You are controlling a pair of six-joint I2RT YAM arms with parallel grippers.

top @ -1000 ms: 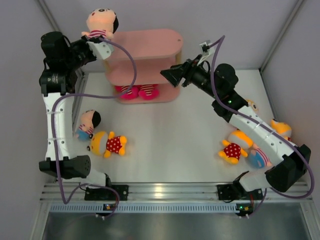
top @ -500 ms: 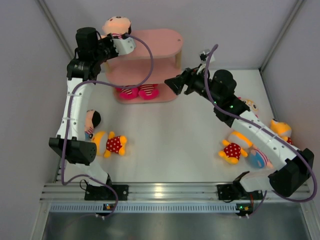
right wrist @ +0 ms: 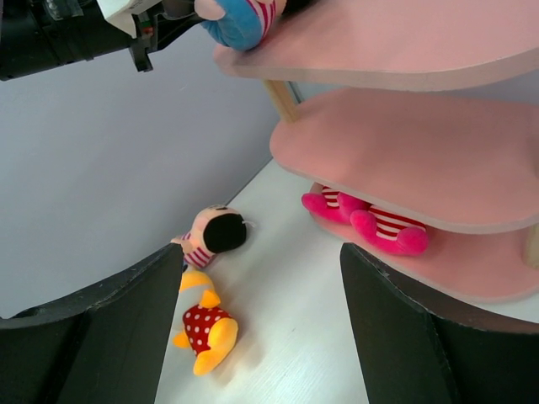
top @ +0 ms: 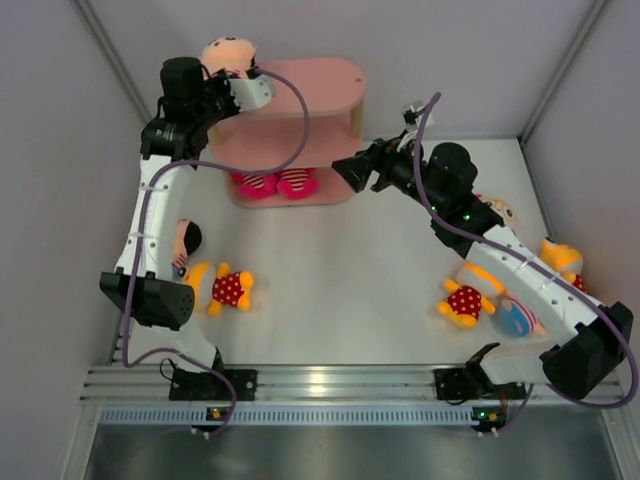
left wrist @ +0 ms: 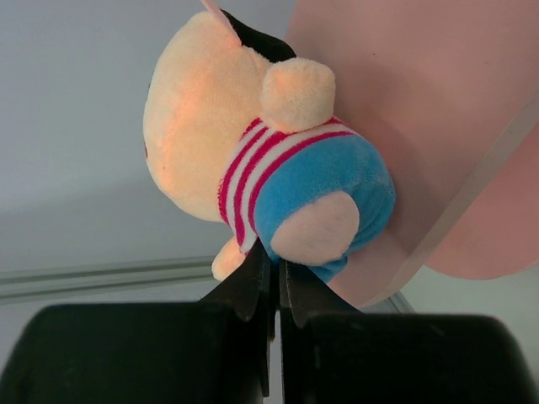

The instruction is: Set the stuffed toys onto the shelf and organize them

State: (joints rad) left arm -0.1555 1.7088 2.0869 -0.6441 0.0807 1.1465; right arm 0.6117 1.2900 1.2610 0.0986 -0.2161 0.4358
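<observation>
Since a second ago the left arm (top: 150, 200) has moved right and a little down at the upper left. The peach-headed doll (left wrist: 253, 160) it carries is now at the left end of the top board of the shelf (top: 300, 85), blue bottom against the rim; before, it was higher and a little further left. The left jaws are pressed together, pinching that blue bottom. The right jaws stand spread and empty just right of the shelf, a little lower in the frame than before. Two pink striped dolls (top: 275, 184) lie on the bottom tier. On the white surface (top: 340, 270), a peach doll (top: 180, 243) and a yellow polka-dot doll (top: 222, 289) lie at left, and more toys (top: 470, 298) lie beneath the right arm (top: 510, 265). Grey walls (top: 460, 50) close it in.
</observation>
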